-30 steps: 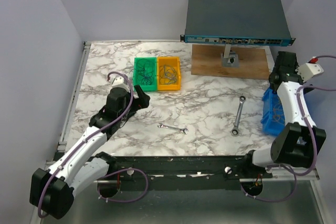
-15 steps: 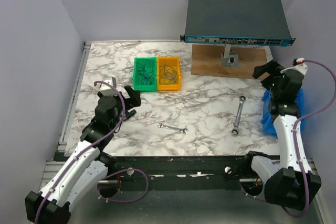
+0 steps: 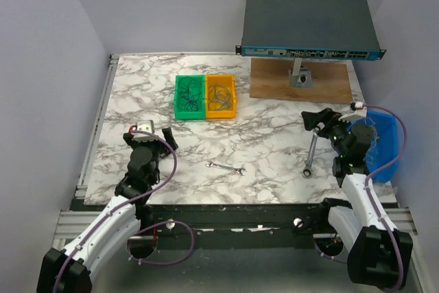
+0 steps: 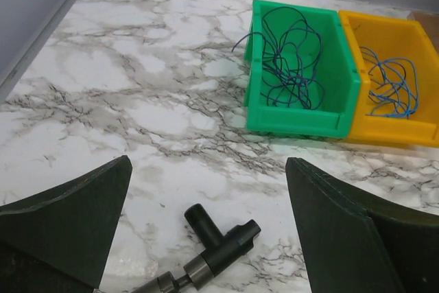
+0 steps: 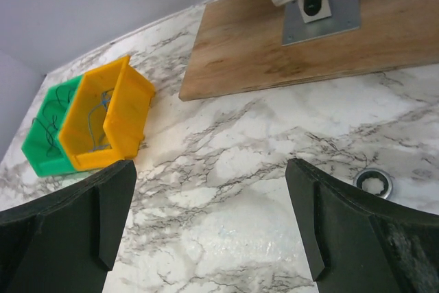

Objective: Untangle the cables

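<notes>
The blue bin [image 3: 385, 143] at the table's [image 3: 274, 135] right edge is partly behind the right arm, and the tangle of wire in it shows only faintly. A black T-shaped piece [image 4: 221, 243] lies below the left wrist camera; what it is cannot be told. The right wrist view cuts the larger wrench [image 3: 312, 150] down to its ring end.

There are three bins, two wrenches - the smaller wrench [image 3: 227, 167] lies near the middle of the front edge - and three separate tangles of wire.

The cables [image 4: 289, 73] in the other two bins are thin, dark blue loops. One tangle sits in the green bin [image 3: 190, 97], with a loop spilling over its left wall; the other lies in the orange bin [image 3: 221, 96] touching it on the right. Individual strands and their ends cannot be traced.

The left gripper [image 3: 149, 137] and the right gripper [image 3: 324, 119] both have their jaws spread wide - nothing between them - above the marble, well apart from the two bins.
</notes>
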Available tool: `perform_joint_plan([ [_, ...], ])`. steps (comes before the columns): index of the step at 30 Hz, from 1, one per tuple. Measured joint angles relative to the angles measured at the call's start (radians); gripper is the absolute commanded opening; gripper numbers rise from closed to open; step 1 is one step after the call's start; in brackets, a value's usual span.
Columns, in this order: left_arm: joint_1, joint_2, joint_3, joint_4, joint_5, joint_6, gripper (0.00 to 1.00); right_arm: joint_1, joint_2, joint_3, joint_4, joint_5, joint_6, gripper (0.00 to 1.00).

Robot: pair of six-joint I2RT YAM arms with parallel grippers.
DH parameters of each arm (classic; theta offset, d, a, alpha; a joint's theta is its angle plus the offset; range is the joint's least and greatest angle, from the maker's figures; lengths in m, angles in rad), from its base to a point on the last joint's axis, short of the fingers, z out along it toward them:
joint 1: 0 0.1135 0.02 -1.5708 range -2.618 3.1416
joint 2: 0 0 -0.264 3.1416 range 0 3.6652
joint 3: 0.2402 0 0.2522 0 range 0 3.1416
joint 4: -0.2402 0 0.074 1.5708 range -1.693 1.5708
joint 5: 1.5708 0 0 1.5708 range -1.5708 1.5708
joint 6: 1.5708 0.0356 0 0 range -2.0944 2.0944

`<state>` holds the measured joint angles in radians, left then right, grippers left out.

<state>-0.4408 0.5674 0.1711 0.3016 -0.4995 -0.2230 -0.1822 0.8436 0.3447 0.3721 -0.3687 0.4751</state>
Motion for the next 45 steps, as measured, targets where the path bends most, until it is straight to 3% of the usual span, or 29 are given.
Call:
perform_joint_plan([
  [5, 0.0, 0.031, 0.002, 0.076, -0.002, 0.083, 0.98, 0.079, 0.035, -0.002, 0.048, 0.072, -0.111, 1.0],
  [8, 0.01, 0.094, -0.035, 0.213, -0.016, 0.119, 0.95, 0.087, 0.074, -0.024, 0.11, 0.129, -0.162, 0.99],
  [17, 0.206, 0.406, -0.096, 0.561, 0.093, 0.16, 0.9, 0.089, 0.422, -0.107, 0.493, 0.208, -0.185, 0.98],
  [24, 0.325, 0.478, 0.02, 0.574, 0.205, 0.132, 0.9, 0.09, 0.516, -0.058, 0.6, 0.229, -0.186, 0.96],
  [32, 0.343, 0.502, 0.021, 0.592, 0.243, 0.132, 0.84, 0.103, 0.586, -0.063, 0.635, 0.291, -0.218, 0.93],
  [35, 0.344, 0.557, 0.05, 0.604, 0.24, 0.142, 0.97, 0.122, 0.65, -0.099, 0.748, 0.323, -0.237, 0.88],
  [38, 0.354, 0.698, 0.013, 0.803, 0.238, 0.16, 0.89, 0.152, 0.735, -0.13, 0.842, 0.356, -0.259, 0.85],
  [39, 0.356, 0.71, 0.007, 0.78, 0.238, 0.159, 0.98, 0.162, 0.759, -0.13, 0.853, 0.369, -0.267, 0.85],
  [40, 0.359, 0.71, 0.007, 0.755, 0.235, 0.157, 0.99, 0.175, 0.768, -0.127, 0.846, 0.383, -0.275, 0.87],
  [41, 0.361, 0.711, 0.013, 0.752, 0.23, 0.158, 0.99, 0.189, 0.771, -0.124, 0.849, 0.397, -0.283, 0.98],
  [45, 0.366, 0.713, 0.017, 0.811, 0.227, 0.161, 0.99, 0.227, 0.772, -0.116, 0.874, 0.439, -0.308, 1.0],
])
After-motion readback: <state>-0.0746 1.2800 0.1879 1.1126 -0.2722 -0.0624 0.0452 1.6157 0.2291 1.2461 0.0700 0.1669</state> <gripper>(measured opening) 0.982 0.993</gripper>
